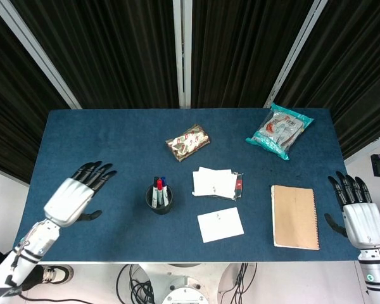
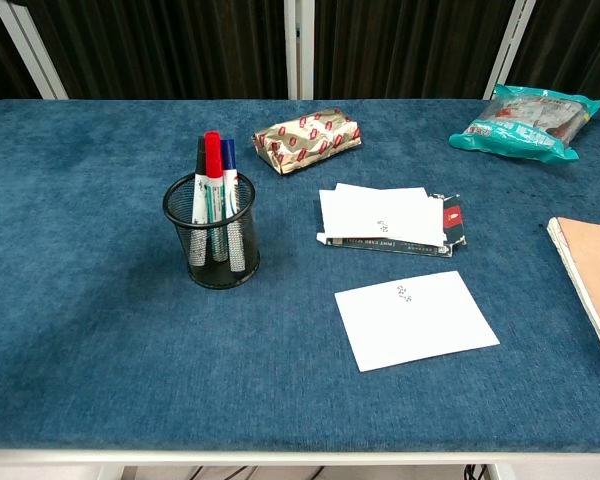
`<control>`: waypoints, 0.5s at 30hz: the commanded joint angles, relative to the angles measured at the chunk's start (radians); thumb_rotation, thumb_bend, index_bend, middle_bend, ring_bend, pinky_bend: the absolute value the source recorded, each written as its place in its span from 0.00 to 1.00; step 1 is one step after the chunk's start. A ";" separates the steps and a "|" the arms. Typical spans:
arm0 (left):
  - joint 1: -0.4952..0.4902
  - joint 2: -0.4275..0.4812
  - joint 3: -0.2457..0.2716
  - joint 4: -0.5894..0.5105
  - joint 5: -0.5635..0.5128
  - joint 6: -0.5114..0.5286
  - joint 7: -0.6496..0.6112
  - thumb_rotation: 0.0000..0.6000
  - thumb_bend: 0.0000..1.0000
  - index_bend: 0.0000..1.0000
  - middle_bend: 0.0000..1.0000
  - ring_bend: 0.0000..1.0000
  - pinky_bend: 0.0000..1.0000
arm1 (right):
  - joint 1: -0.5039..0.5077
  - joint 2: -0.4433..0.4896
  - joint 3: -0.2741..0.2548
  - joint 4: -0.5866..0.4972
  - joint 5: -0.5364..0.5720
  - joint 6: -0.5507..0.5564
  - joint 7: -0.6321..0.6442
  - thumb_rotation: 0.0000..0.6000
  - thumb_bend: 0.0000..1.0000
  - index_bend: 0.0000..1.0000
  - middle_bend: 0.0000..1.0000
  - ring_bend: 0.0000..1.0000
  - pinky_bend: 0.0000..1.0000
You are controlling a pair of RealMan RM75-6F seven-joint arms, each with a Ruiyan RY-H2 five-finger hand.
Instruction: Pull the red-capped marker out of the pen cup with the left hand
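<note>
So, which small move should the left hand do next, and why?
Probably carry the left hand further right toward the pen cup. The hand is open over the table, clearly apart from the cup, and the red-capped marker stands upright inside, untouched.

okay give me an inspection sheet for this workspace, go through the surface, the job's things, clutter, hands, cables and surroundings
Surface: blue cloth table, flat, no spill seen.
Job's things: red-capped marker stands upright in the black mesh pen cup, beside a black-capped and a blue-capped marker; untouched.
Clutter: patterned foil pack behind the cup; teal snack bag at the far right; white sheets on a dark booklet; loose white card; tan notebook near the right edge.
Hands: left hand over the table left of the cup, fingers spread, holding nothing; right hand off the table's right edge, fingers spread, holding nothing.
Cables: dark loops under the front edge.
Surroundings: black curtains with white posts.
</note>
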 commanded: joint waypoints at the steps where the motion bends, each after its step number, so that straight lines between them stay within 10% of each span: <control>1: -0.143 -0.024 -0.073 -0.043 -0.125 -0.171 0.036 1.00 0.16 0.10 0.05 0.00 0.12 | -0.003 0.008 -0.003 -0.007 -0.005 0.006 0.001 1.00 0.18 0.00 0.00 0.00 0.00; 15: -0.448 -0.221 -0.140 0.108 -0.524 -0.442 0.073 1.00 0.18 0.11 0.07 0.00 0.12 | -0.016 0.047 -0.017 -0.043 -0.022 0.017 0.012 1.00 0.18 0.00 0.00 0.00 0.00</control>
